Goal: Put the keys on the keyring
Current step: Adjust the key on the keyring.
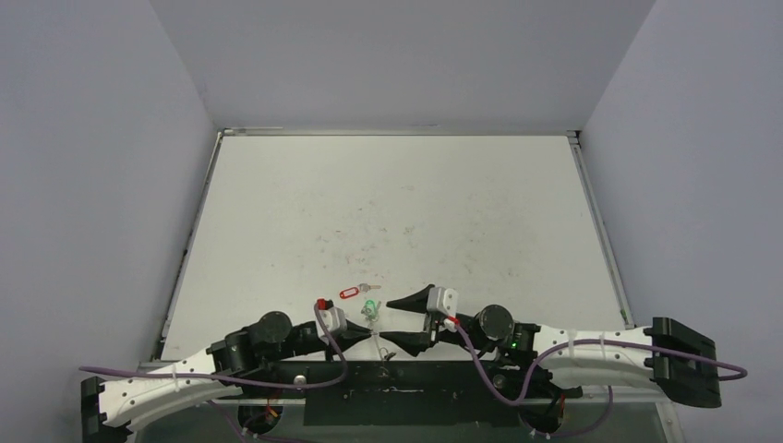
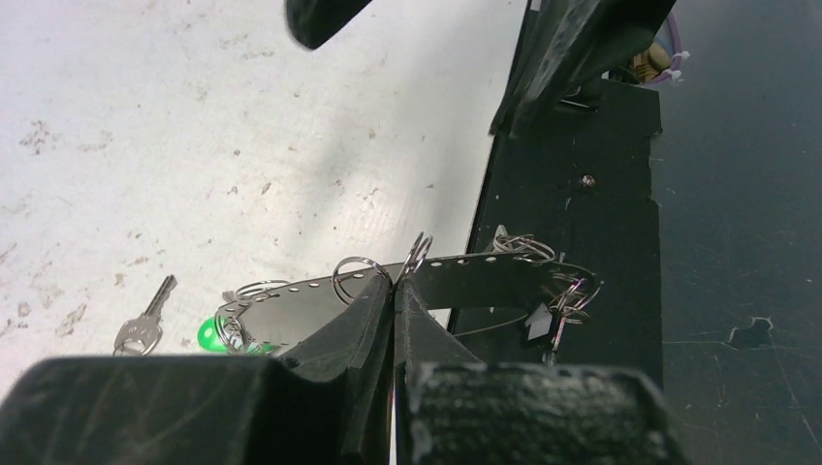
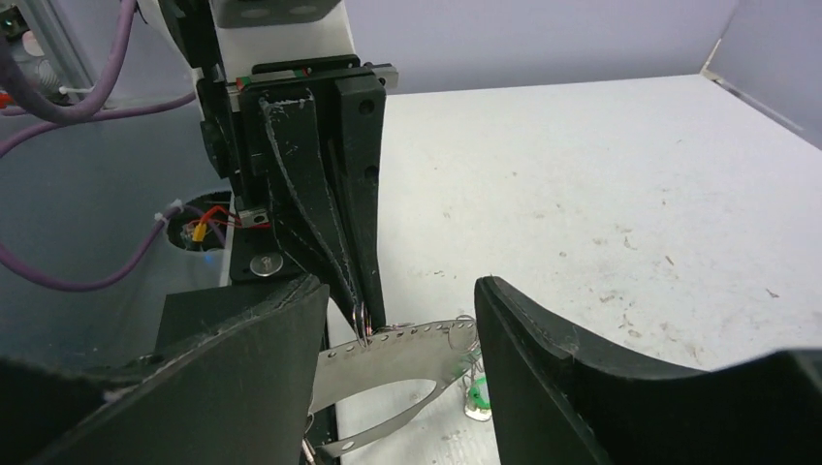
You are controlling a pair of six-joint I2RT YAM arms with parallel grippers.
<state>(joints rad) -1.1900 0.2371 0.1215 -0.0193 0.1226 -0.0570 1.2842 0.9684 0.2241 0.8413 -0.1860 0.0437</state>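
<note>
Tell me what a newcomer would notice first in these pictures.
At the near edge of the white table, the left gripper is shut on the rim of the metal keyring. The right gripper stands open, with the keyring just past its fingertips. Just beyond them, a key with a red tag lies loose on the table.

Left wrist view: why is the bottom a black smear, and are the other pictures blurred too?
Left wrist view: the left gripper sits too near the lens and blurs, while the keyring it pinches is sharp, glinting. Right wrist view: the right gripper looms soft likewise. Top view: evenly lit, no glare, keys tiny.
</note>
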